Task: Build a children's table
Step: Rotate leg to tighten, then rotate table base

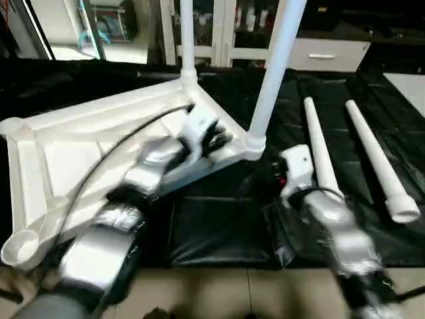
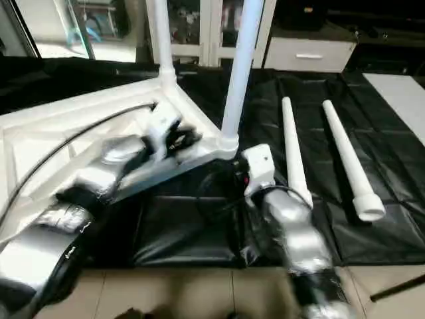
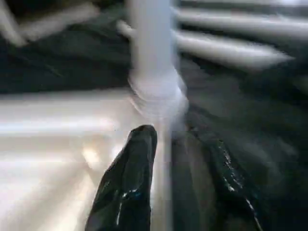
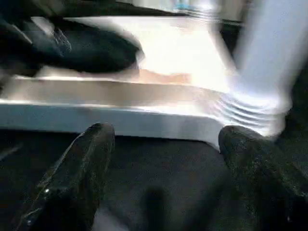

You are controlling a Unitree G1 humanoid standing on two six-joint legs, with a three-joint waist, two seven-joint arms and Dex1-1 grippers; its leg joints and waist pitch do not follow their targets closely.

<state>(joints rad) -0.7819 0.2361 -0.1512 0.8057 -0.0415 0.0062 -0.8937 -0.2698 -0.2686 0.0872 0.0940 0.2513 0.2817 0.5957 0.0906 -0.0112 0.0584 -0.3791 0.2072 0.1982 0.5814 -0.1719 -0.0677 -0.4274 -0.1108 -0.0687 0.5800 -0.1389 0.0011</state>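
The white tabletop (image 1: 80,153) lies underside up on the black mat. One leg (image 1: 186,40) stands upright in its far corner socket and a second leg (image 1: 275,66) in the corner socket nearest my right arm. Two loose legs (image 1: 321,149) (image 1: 378,159) lie on the mat to the right. My left gripper (image 1: 216,139) hovers over the tabletop's rim just beside the second leg; its fingers (image 3: 127,178) stand apart, astride the rim's edge, with a gap around it. My right gripper (image 4: 163,144) is open and empty, held above the mat, facing that leg's base (image 4: 255,110).
Two round sockets (image 1: 20,247) (image 1: 12,126) on the tabletop's left side hold nothing. A black cable (image 1: 113,143) arcs over my left forearm. A white cabinet with glass doors (image 1: 219,26) and a drawer unit (image 1: 325,53) stand behind. Tiled floor (image 1: 219,292) borders the mat's near edge.
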